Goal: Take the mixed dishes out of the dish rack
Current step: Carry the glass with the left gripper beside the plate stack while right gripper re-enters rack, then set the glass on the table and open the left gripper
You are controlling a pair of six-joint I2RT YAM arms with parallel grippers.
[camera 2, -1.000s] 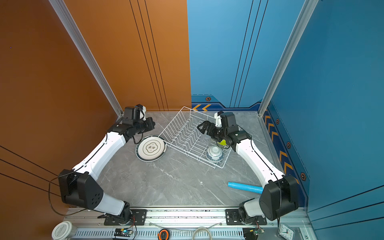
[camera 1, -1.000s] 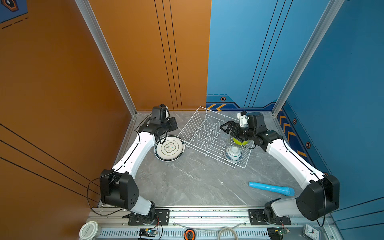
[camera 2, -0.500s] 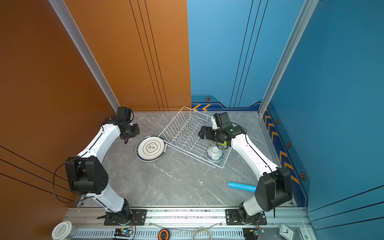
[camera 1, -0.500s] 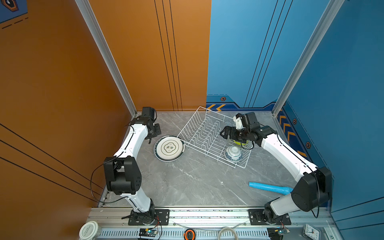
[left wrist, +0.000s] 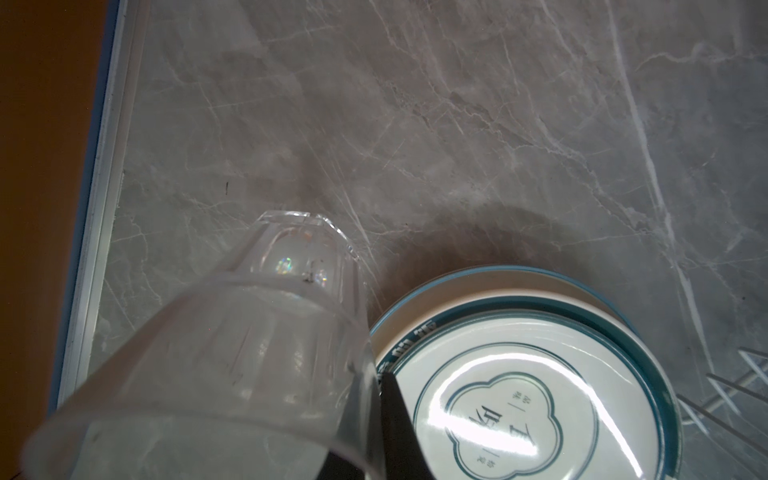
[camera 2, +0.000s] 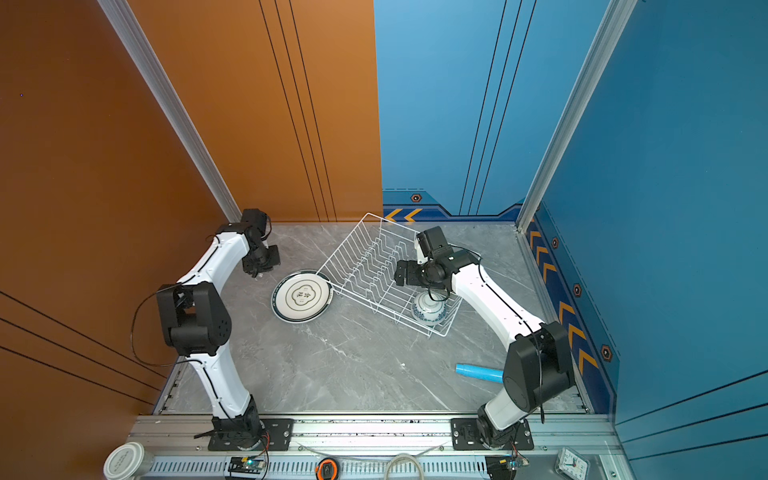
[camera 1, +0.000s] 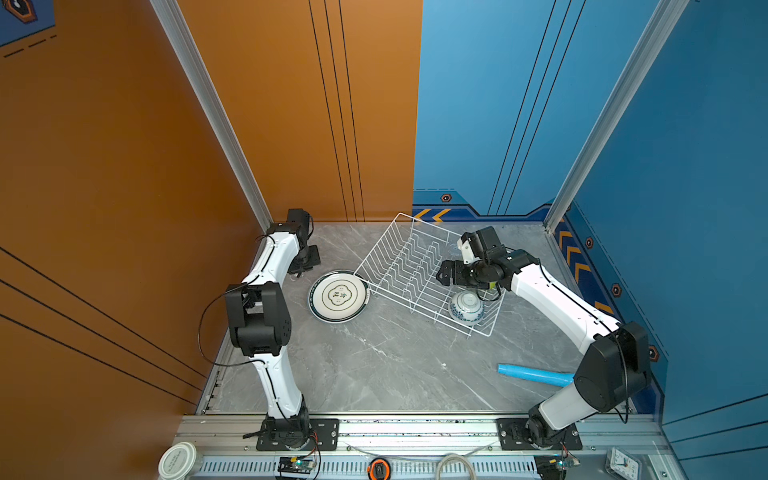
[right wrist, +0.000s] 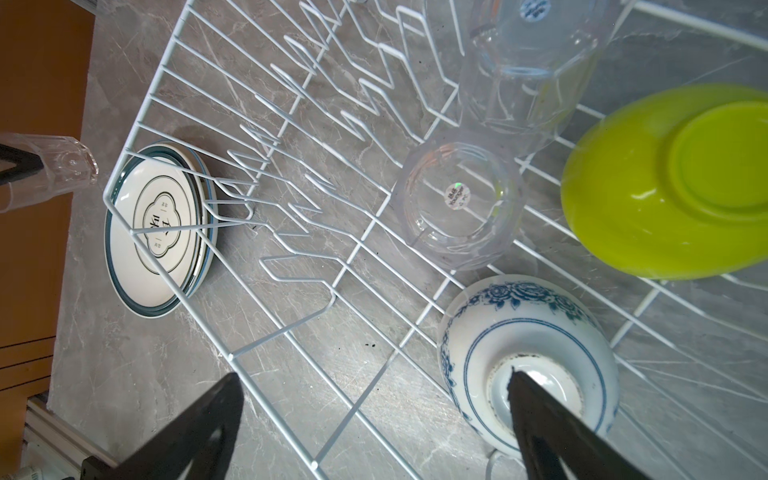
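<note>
The dish rack (camera 1: pixel 419 266), at the back of the table (camera 1: pixel 395 374), holds two clear cups (right wrist: pixel 457 199), a lime-green bowl (right wrist: pixel 665 178) and a patterned bowl (right wrist: pixel 528 353); my left gripper (camera 1: pixel 302 266), clamped on a third cup (left wrist: pixel 257 340), has swung clear beside the plate (camera 1: pixel 338 295), while my right gripper (right wrist: pixel 374 374) hangs spread wide over the rack.

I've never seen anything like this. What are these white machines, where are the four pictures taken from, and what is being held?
Two white robot arms stand at a grey table. Two pictures look down from above; the other two come from a camera on each arm's wrist. The left tool is shut on a clear cup beside stacked plates. The right tool is open and empty, over a wire rack holding a patterned bowl, a green bowl and two more cups. A blue tube lies apart.
</note>
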